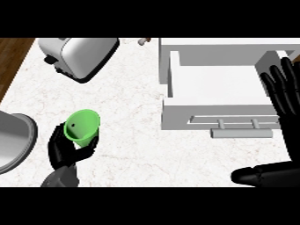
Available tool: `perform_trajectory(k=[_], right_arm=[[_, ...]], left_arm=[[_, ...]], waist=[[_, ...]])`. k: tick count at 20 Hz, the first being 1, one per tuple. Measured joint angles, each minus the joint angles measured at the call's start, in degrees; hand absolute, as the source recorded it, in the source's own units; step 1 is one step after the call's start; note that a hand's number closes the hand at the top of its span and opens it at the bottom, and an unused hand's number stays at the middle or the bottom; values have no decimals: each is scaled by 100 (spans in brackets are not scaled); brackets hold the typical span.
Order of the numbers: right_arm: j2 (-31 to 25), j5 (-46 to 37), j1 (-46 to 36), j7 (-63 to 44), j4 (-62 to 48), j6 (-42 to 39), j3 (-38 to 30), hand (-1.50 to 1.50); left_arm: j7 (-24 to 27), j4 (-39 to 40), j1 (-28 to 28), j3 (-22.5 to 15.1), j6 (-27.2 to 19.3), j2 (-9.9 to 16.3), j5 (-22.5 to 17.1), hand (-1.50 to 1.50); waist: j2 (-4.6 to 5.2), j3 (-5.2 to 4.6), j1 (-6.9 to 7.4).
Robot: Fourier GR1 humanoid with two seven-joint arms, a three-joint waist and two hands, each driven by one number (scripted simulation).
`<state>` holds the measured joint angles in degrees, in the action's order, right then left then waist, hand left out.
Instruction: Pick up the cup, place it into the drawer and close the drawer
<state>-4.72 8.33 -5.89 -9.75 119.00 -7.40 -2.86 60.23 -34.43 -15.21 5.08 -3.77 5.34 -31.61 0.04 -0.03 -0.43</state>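
Black fingers of left hand (66, 149) curled round green cup (82, 126), lower left of frame, cup tilted with its mouth toward the viewer, held above white marble counter (133, 110). Grey pot (6, 140) just left of that hand, cut off by left edge. Silver toaster (79, 56) at upper left. Right hand (292, 99) at right edge, fingers straight and spread, pointing up, holding nothing, overlapping right side of white drawer (210, 83). Drawer pulled open at upper right, handle (239, 125) on its front, facing lower edge.
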Motion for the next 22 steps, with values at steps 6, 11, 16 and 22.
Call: perform_trajectory(k=[6,11,16,22], right_arm=[[18,-19,1,-104,87,42,42,-150],[46,-46,159,4,97,9,55,-150],[49,-66,253,-44,205,23,62,-150],[38,-56,97,-100,85,59,20,-150]], left_arm=[[-212,30,-151,-361,877,457,362,150],[-279,-472,-72,-553,1161,506,485,150],[-735,-1447,-42,-828,1276,611,581,150],[-1960,-3138,-52,-1166,933,583,558,150]], waist=[[1,-1,2],[-8,2,33],[-22,6,62],[-30,9,92]])
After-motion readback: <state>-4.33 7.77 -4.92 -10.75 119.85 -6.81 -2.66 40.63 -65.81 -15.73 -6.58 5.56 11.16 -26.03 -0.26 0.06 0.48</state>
